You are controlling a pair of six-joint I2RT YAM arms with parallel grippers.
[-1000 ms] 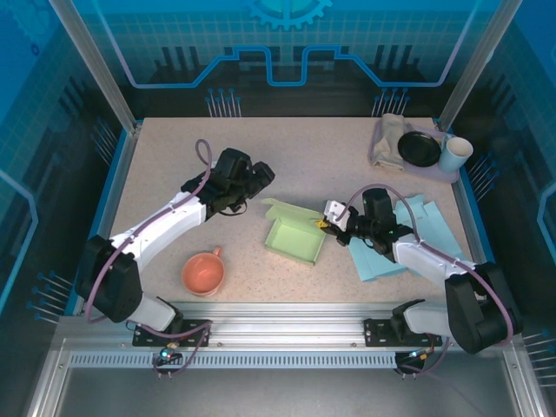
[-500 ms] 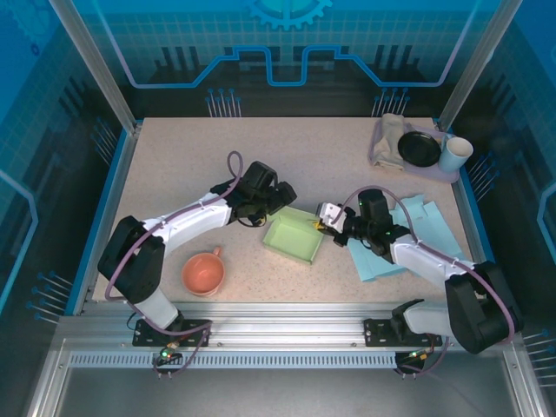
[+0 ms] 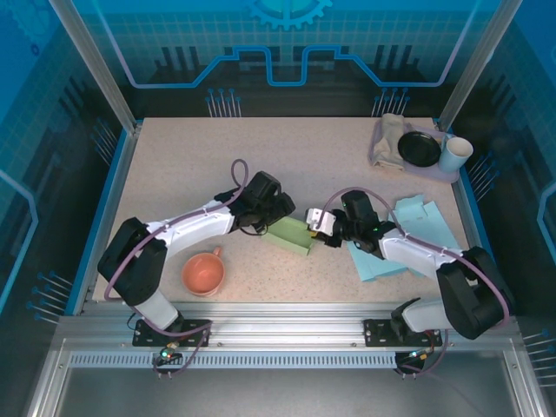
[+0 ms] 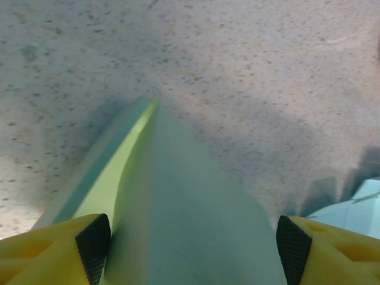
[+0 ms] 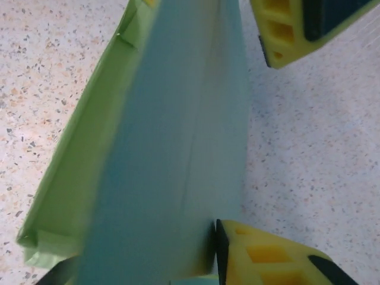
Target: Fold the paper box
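From overhead I have the green paper box (image 3: 292, 234) a little nearer than mid-table, well clear of the table's blue rim (image 3: 115, 187), with bare speckled tabletop behind it and to its left. Its long axis runs from far-left to near-right, and it looks narrow, with one panel tipped up over the tray part. The left gripper (image 3: 278, 215) meets it from the far-left end. In the left wrist view its fingers (image 4: 89, 246) stand wide with the box between the black pads, but I cannot tell whether they press on it. The right gripper (image 3: 318, 225) sits at the box's right side, fingers (image 5: 279, 32) just opening with the panel between them, and the lower one touches the panel's edge. A pink cup (image 3: 203, 273) sits near the front edge, left of the box and apart from it. Blue paper sheets (image 3: 407, 236) lie under the right arm. A tray (image 3: 452, 175) with a cloth (image 3: 387, 139), a black bowl (image 3: 420, 148) and a white cup (image 3: 455, 154) fills the far-right corner.
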